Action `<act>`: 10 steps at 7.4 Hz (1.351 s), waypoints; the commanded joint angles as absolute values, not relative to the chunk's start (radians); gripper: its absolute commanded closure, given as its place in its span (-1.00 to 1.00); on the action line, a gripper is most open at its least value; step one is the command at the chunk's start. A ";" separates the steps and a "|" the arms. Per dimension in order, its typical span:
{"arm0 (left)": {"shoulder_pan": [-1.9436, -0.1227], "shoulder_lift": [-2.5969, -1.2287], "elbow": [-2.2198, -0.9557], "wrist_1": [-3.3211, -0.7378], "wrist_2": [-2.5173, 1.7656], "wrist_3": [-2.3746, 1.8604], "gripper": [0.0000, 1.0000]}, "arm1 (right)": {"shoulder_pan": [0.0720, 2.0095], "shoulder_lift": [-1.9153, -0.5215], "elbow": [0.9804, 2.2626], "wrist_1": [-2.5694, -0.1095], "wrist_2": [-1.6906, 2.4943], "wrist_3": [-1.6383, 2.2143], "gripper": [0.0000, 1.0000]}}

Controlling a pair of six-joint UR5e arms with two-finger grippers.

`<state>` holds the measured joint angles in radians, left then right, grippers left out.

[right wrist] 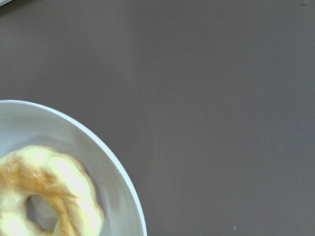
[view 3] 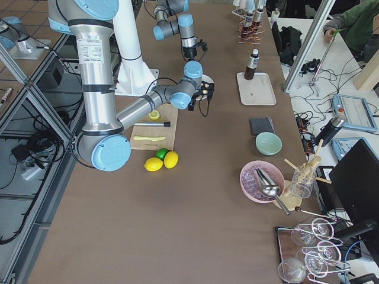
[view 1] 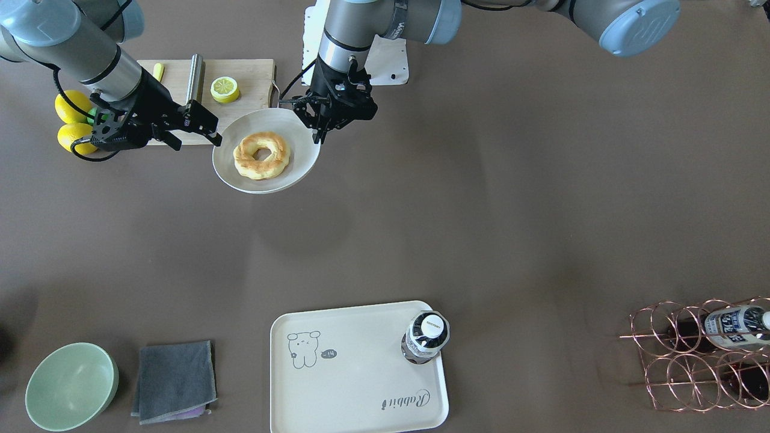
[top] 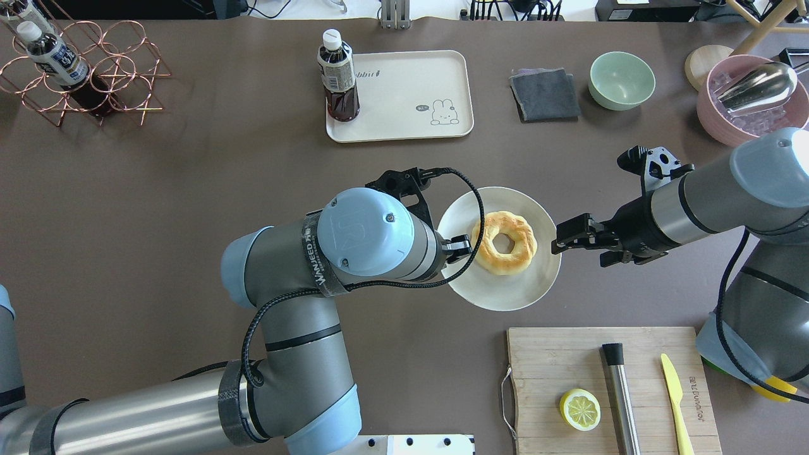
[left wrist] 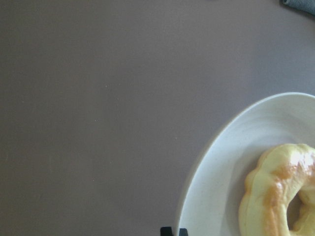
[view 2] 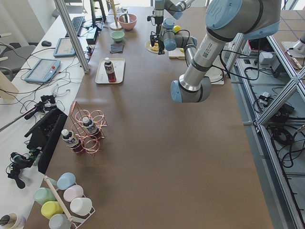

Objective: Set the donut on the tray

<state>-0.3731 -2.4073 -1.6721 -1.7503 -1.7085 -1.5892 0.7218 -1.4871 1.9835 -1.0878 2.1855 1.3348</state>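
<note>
The donut (view 1: 243, 161), a golden ring with browned patches, lies on a round white plate (view 1: 301, 157). The plate looks lifted off the table and slightly tilted. My left gripper (view 1: 317, 137) is shut on the plate's rim; its fingertips (left wrist: 167, 231) show together at that rim in the left wrist view. My right gripper (view 1: 218, 135) is at the opposite rim with its fingers wide apart, and looks open. The donut (top: 486, 251) and plate (top: 499, 292) sit between both grippers (top: 458, 246) (top: 557, 243). The cream tray (view 1: 361, 373) lies across the table.
A dark drink bottle (view 1: 427, 337) stands on the tray's corner. A cutting board (top: 569, 360) holds a half lemon (top: 580, 409), a steel rod and a yellow knife. A green bowl (top: 622, 79), a grey cloth (top: 545, 95) and a wire bottle rack (top: 76, 69) line the far side.
</note>
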 commanded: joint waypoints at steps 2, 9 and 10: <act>-0.370 -2.405 -1.672 -1.750 -1.704 -1.589 1.00 | 0.675 -1.480 1.993 -1.089 2.120 1.387 -0.95; -0.370 -2.404 -1.675 -1.752 -1.704 -1.586 1.00 | 0.629 -1.468 1.996 -1.089 2.039 1.508 -0.02; -0.370 -2.402 -1.677 -1.752 -1.704 -1.585 1.00 | 0.630 -1.474 2.015 -1.089 2.043 1.508 -0.02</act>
<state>-0.3697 -2.4031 -1.6759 -1.7518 -1.7040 -1.5868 0.6284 -1.4684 1.9954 -1.0899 2.0350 1.5016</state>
